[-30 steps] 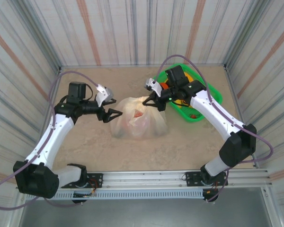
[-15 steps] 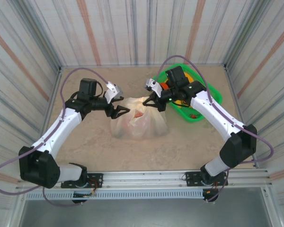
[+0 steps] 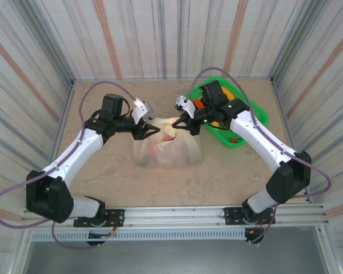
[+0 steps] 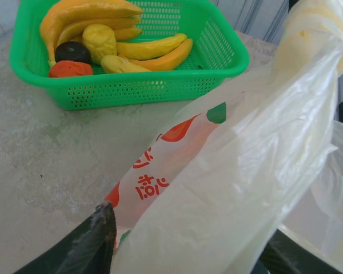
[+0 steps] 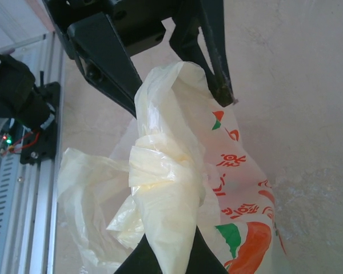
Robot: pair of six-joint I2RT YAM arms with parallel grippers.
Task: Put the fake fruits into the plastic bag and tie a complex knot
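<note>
Right gripper [image 3: 187, 123] is pinched tight on the plastic bag [image 3: 168, 151] handles right below the knot [image 5: 163, 168]. Left gripper [image 3: 152, 129] sits half-open, straddling the loop. Bag's mid-table, with fake fruits [image 4: 151, 48] in the green basket [image 4: 226, 57] at the far right corner.

I see a thin, crinkly plastic bag [image 4: 246, 171], shiny smooth plastic fruits [image 4: 151, 48], a holey plastic basket [image 4: 160, 91], and a dull, maybe stony desk [image 4: 40, 160].

The left arm [image 3: 74, 153] reaches toward 3 o'clock, its left hand [image 3: 154, 129] with fingers parted, while the right arm [image 3: 257, 137] bends back toward 9 o'clock, its right hand [image 3: 183, 124] clamped on the plastic bag [image 3: 167, 151].
</note>
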